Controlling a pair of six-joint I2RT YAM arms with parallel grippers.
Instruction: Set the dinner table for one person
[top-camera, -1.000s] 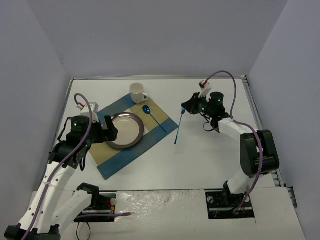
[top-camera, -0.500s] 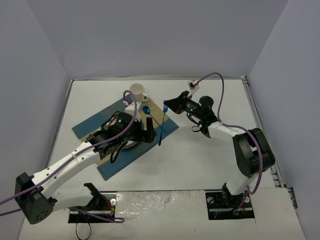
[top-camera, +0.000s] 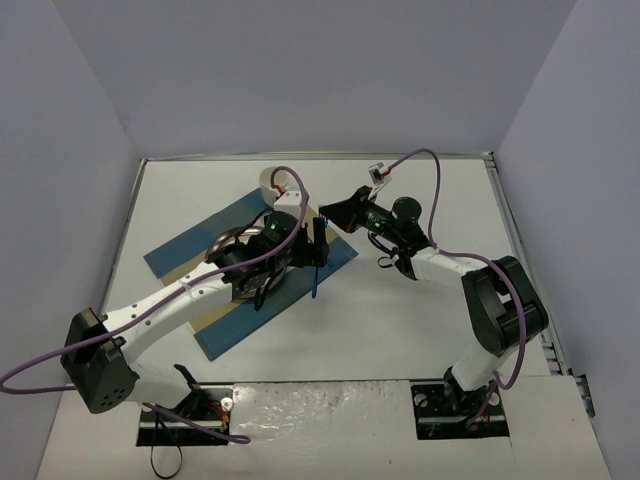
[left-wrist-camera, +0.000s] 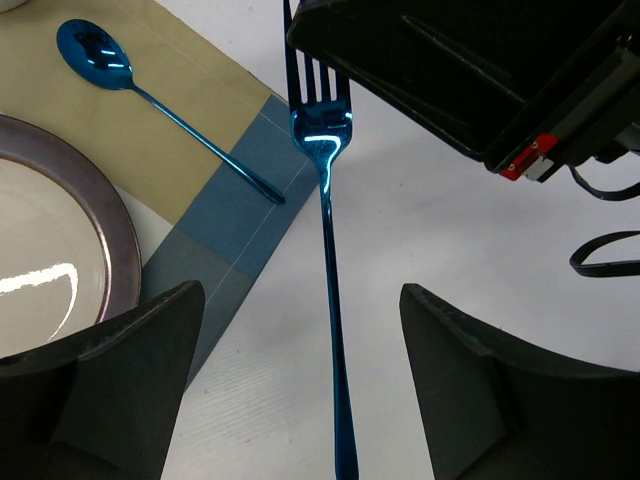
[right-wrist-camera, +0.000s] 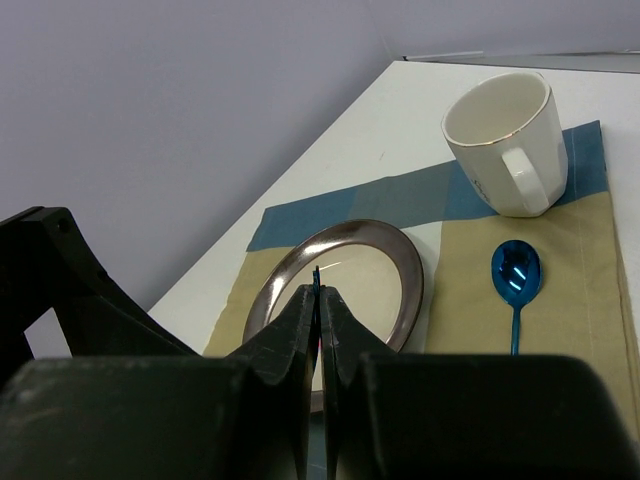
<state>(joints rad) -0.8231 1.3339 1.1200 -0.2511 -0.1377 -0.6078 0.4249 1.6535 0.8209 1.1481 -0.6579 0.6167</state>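
Dinner table (top-camera: 420, 320) – mat (top-camera: 180, 253) on left half; plate (right-wrist-camera: 372, 268), spoon (right-wrist-camera: 516, 275), cup (right-wrist-camera: 505, 140) set, near to far | fork (left-wrist-camera: 321, 135) not yet laid, hung nr table ctr | L claw (top-camera: 315, 243) wide open astride handle | R claw (right-wrist-camera: 320, 300) clamped on tine end | vs 0.5 s ago: L claw brought from plate to fork, fork carried left.

The tabletop (top-camera: 420, 320) is a large, flat, matte-white rectangle. A thin metal rim runs along its far and right edges. It lies level and fills about a third of the top view.
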